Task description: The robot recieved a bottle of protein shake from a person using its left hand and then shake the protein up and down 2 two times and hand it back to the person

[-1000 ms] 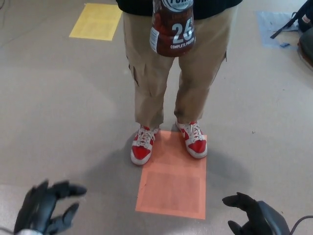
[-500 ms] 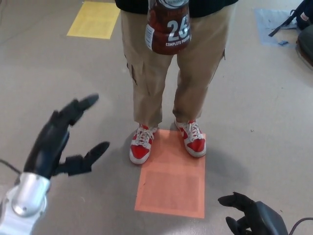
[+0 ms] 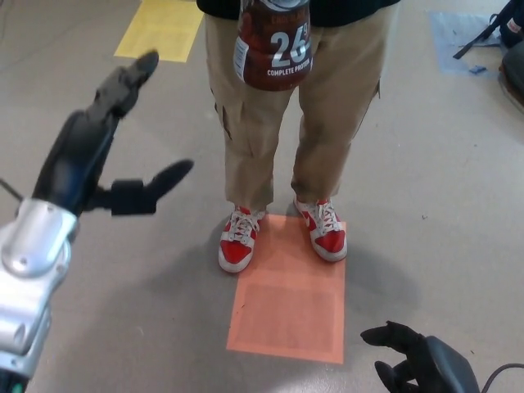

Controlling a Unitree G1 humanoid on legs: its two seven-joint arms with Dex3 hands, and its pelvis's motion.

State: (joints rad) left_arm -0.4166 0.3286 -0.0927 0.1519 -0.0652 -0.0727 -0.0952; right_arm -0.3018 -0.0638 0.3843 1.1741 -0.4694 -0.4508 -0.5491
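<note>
Reaching up from the eight o'clock corner, the left hand is spread wide and empty, its upper fingers pointing toward twelve o'clock and its thumb jutting toward three. The right hand hangs low at five o'clock, fingers loosely curled and apart, holding nothing. Beyond the left hand, toward one o'clock from it, the protein shake bottle hangs at the top of the frame in front of a person in tan trousers — its cap and whatever holds it are cut off by the picture's edge, so only the dark brown labelled body shows. The bottle is well apart from the robot's fingers; the handover is not yet made. It looks like a rigid plastic bottle with a smooth, glossy sleeve, likely full and so fairly heavy for its size, and probably slick. The safest hold would be around the mid body, thumb opposite the two fingers, firm enough that the liquid's slosh during shaking cannot work it loose. The person's red and white shoes stand at the edge of an orange floor mat.
</note>
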